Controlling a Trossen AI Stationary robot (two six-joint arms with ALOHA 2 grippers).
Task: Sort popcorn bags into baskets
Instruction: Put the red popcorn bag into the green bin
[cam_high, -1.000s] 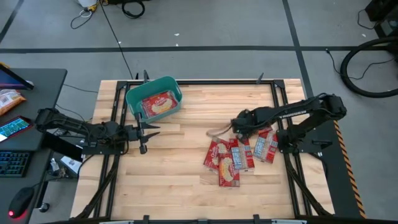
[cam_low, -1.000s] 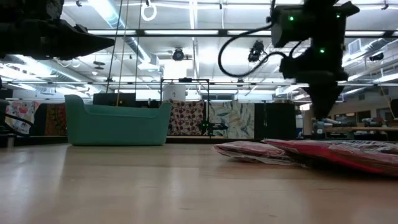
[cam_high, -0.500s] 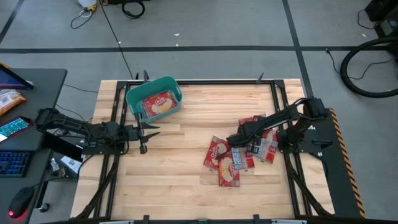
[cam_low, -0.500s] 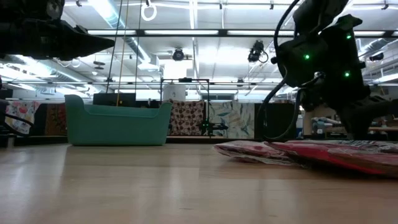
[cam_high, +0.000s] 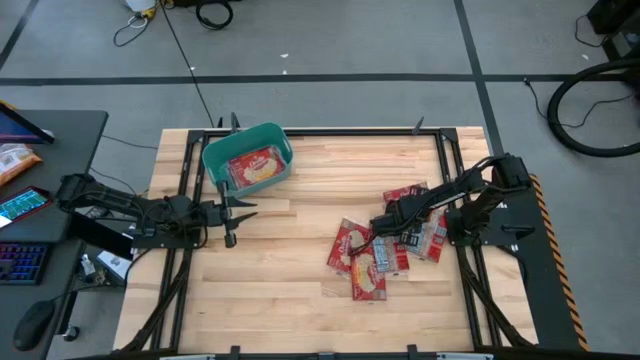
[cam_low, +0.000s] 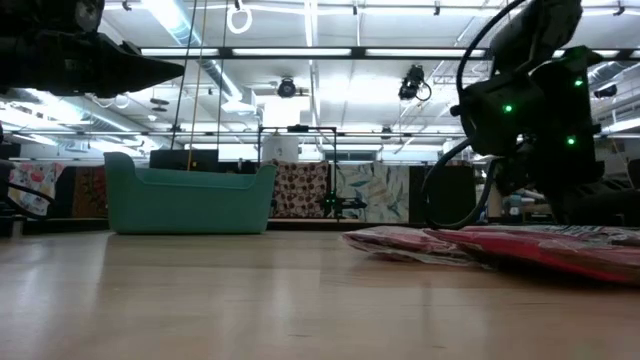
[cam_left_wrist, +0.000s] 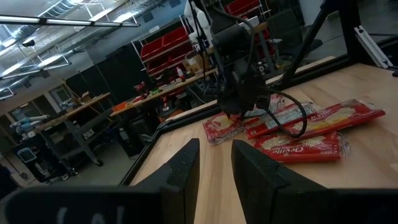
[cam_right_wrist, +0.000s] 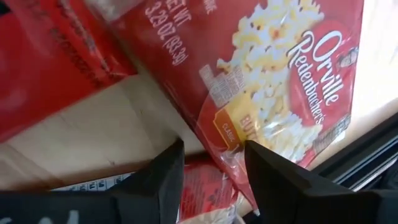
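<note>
Mostly popcorn bags (cam_high: 383, 250) lengthwise toward table front

Bright, even overhead light throughout (ceiling strips glare in the low view), shadows soft, foreground tabletop blurred.

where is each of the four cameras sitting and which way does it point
High view: overhead, straight down; both arms, teal tub, popcorn bags.
Low view: table height, level across; the tub, the bags, right arm over them.
Left wrist view: past the left gripper toward the bags and right arm.
Right wrist view: right gripper close over a bag.
All four show bags.
</note>
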